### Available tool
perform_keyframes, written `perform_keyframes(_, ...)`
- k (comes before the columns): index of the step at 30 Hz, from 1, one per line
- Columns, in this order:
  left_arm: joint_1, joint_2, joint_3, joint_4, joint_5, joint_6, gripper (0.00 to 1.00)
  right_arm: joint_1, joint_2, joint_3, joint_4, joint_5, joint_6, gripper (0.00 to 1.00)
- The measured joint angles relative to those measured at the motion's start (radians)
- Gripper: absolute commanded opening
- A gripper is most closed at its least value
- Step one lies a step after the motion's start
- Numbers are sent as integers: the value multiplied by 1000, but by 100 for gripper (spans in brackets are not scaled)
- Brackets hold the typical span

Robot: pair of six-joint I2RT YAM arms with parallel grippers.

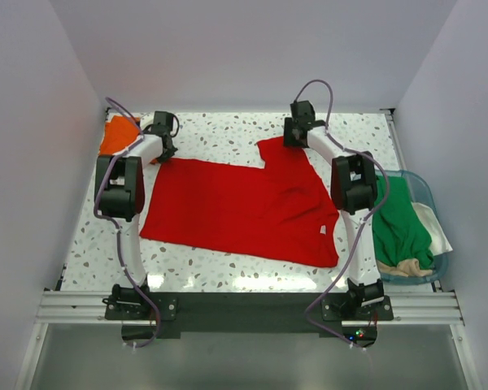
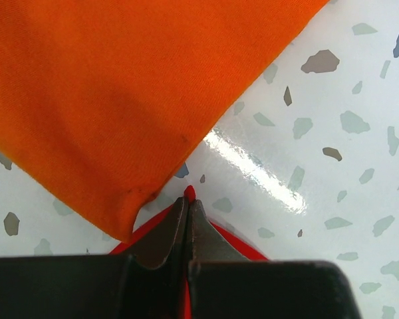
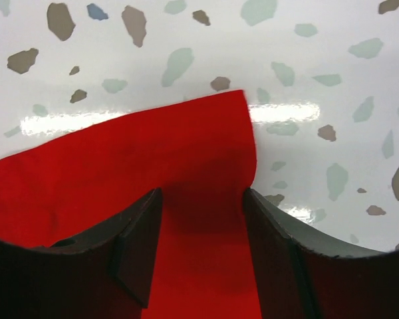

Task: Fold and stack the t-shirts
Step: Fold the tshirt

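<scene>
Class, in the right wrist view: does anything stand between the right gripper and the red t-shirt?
Nothing visible does. The right gripper stands open with the bright red cloth t-shirt directly between its fingers, lying on the speckled white table.

I am looking down at a white table with little grey and brown specks. Light is shining off it in bright streaks. Plain pale walls are closing it in on three sides. A silver rail is running along the near edge.
</scene>
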Motion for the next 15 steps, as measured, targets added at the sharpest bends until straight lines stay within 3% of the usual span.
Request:
perform_keyframes(6,0,-7,-10,5,8,0,0,19,61,114,-87,14,-4,44)
perform_keyframes(10,0,-8,-12,6,11,0,0,11,68,129,-112,14,5,29)
perform_keyframes(15,0,-9,-13,6,16,0,0,9,66,129,-112,28,11,23)
